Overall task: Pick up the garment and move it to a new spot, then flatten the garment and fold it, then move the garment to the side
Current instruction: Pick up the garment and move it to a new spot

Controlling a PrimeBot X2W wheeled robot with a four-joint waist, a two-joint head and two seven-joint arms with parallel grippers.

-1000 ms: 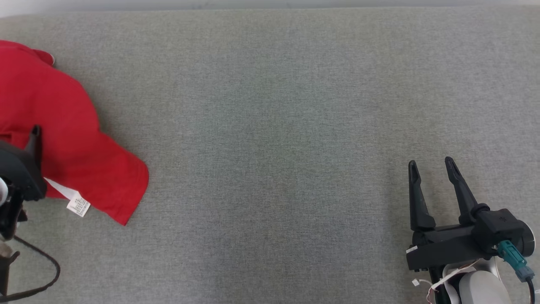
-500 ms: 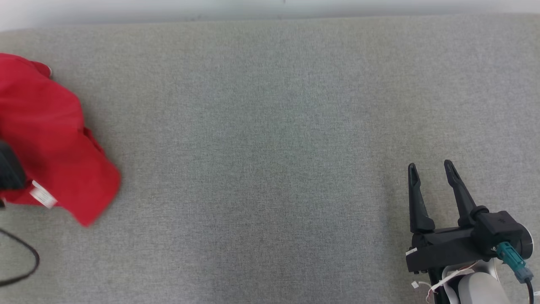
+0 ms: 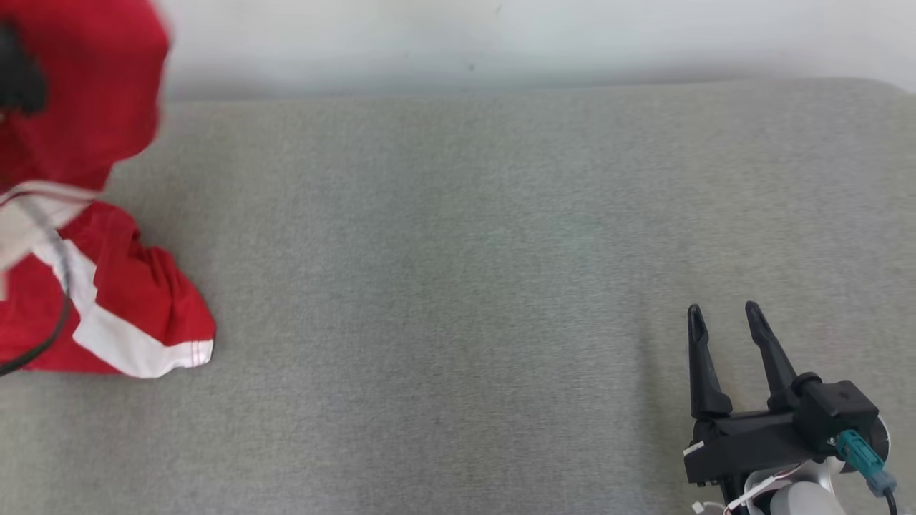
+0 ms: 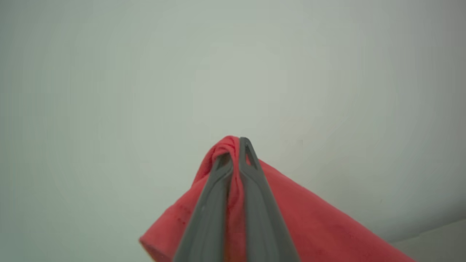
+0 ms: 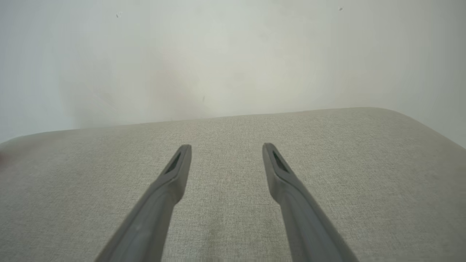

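Dark left claw (image 4: 236,145): two fingers pressed together and clamped on a bunched fold of red cloth. A small ridge of the cloth is squeezed up between the tips.
Garment (image 4: 309,225): red fabric that falls away from the grip on both sides of the fingers in the left wrist view. In the head view the garment (image 3: 122,300) hangs at the far left edge. Its upper part is blurred against the wall, and its lower part shows white bands and a white stitched hem.
Hem and surface: the lower end lies over the left side of the grey surface. Whether it touches cannot be told.
Cable (image 3: 63,286): a thin dark line curving across the lower part of the garment.
Right claw (image 3: 723,315): fingers spread apart with grey fabric visible between them. It sits at the lower right, over the surface and well apart from the garment.
Teal plug (image 3: 859,450): fixed to the right claw's dark body.
Surface (image 3: 458,286): grey woven upholstery, padded, with a rounded far right corner.
Wall (image 3: 501,43): pale and plain, rising behind the surface's back edge.
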